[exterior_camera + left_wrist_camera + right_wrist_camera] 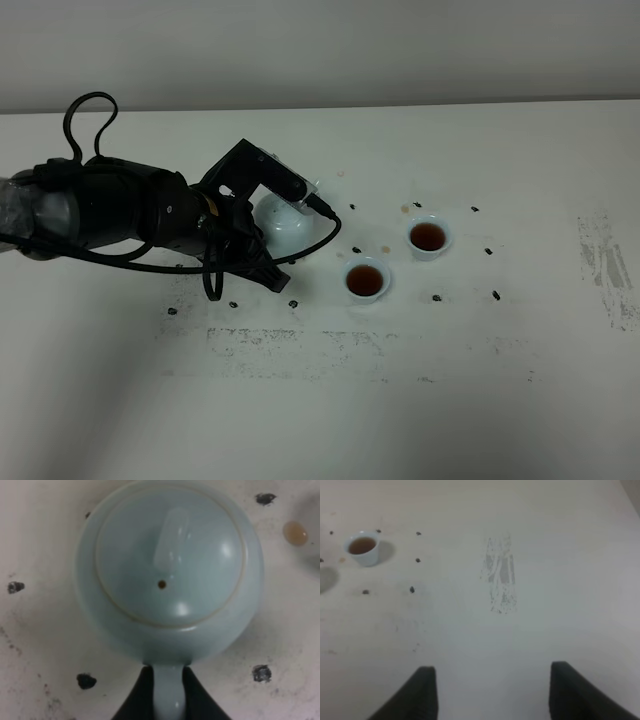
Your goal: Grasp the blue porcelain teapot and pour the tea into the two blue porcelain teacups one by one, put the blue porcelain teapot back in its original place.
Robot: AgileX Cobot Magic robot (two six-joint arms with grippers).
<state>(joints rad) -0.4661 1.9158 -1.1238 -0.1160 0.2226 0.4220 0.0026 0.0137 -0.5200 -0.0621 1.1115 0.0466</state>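
The blue porcelain teapot (281,222) is held upright just above the white table, left of the cups. In the left wrist view the teapot (170,570) fills the frame, lid on. My left gripper (168,692) is shut on its handle (168,695), with a black finger on each side. Two blue porcelain teacups hold brown tea: one (366,279) nearer the front, one (429,237) further back and right. The right wrist view shows one cup (363,547) far off. My right gripper (490,692) is open and empty over bare table; it is out of the exterior view.
Small dark marks and a few tea drops dot the white table (480,400) around the pot and cups. A worn grey patch (608,268) lies at the right, and another scuffed strip (300,345) runs in front of the cups.
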